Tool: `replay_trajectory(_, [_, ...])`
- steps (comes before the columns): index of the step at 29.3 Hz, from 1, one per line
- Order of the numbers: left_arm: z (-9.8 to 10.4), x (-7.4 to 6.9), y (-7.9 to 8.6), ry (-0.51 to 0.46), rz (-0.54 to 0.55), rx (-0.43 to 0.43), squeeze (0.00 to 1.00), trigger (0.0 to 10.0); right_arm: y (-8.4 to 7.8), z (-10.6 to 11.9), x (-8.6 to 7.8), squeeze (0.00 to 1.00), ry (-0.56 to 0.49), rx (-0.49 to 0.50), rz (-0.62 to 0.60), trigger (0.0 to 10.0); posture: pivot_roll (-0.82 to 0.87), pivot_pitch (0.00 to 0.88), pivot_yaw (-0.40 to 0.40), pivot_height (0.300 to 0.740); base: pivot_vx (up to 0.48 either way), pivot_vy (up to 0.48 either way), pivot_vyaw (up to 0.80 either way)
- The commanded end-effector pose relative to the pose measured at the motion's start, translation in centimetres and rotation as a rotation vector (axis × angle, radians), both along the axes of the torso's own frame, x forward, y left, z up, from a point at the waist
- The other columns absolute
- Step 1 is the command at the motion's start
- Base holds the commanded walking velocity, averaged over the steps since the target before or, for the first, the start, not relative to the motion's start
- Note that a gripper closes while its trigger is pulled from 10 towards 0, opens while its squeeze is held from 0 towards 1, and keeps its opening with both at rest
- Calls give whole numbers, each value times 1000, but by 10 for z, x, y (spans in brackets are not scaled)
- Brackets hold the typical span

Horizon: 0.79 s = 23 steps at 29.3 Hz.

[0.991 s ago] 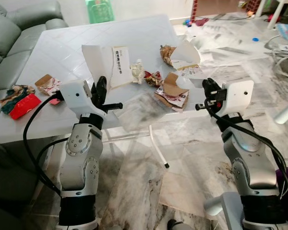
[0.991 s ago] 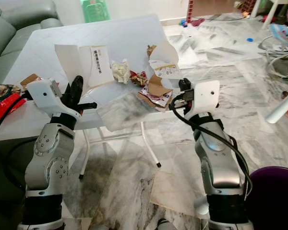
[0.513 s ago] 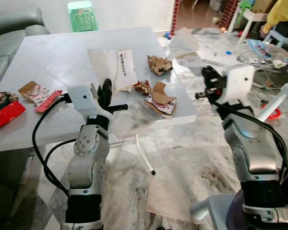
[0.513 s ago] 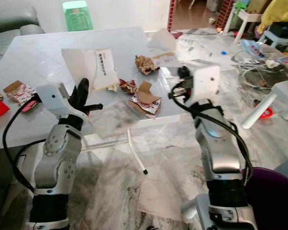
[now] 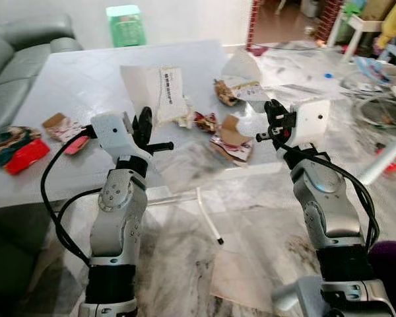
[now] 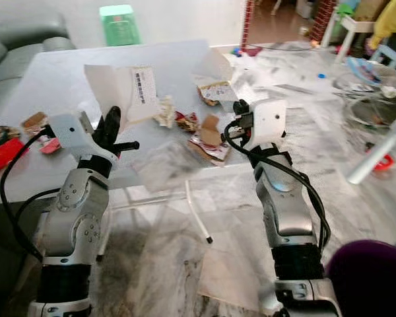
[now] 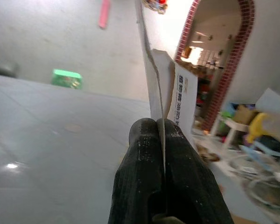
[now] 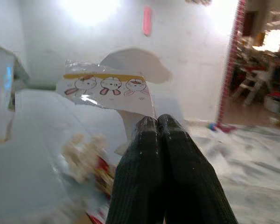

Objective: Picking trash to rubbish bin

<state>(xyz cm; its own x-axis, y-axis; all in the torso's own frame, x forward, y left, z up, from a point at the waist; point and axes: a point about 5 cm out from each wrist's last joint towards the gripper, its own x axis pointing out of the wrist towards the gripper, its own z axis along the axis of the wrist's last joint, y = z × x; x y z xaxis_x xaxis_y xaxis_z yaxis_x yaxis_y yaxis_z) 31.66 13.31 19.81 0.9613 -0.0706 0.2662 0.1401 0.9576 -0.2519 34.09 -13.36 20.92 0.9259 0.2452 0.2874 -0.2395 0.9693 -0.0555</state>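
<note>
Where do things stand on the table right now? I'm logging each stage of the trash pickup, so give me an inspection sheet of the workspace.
Surface: white table, tiled top, much of it bare.
Job's things: white printed paper pinched upright in the left gripper; white wrapper with cartoon figures pinched in the right gripper; crumpled wrappers and torn cardboard lie near the table's front edge.
Clutter: red packet and small printed packets at the table's left edge.
Grippers: both shut on paper trash.
Cables: black cable loops beside the left arm; another runs along the right arm.
Surroundings: grey sofa to the left, green stool behind, marble floor, purple bin at lower right.
</note>
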Motion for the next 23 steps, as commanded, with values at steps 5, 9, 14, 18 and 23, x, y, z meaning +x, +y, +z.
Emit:
replay_trajectory(5, [2, 6, -2, -12, 6, -26, 0, 0, 5, 15, 2, 0, -69, 13, 3, 10000, -73, 9, 48, 740, 0, 0, 0])
replay_trajectory(9, [7, 9, -9, -28, -10, -29, 0, 0, 3, 13, 4, 0, -61, 11, 2, 10000, -61, 7, 52, 740, 0, 0, -400])
replay_trajectory(14, [5, 7, -7, -11, -34, -33, 0, 0, 4, 10, 2, 0, -53, 21, -7, 10000, -57, 26, 68, 740, 0, 0, -800])
replay_trajectory(18, [5, 9, -4, -11, -38, -40, 0, 0, 4, 8, 1, 0, -51, 22, -14, 10000, -63, 28, 65, 740, 0, 0, -800])
replay_trajectory(23, [5, 11, -2, -9, -20, -61, 0, 0, 1, 7, 1, 0, -48, 12, -16, 10000, -68, 31, 59, 740, 0, 55, -800])
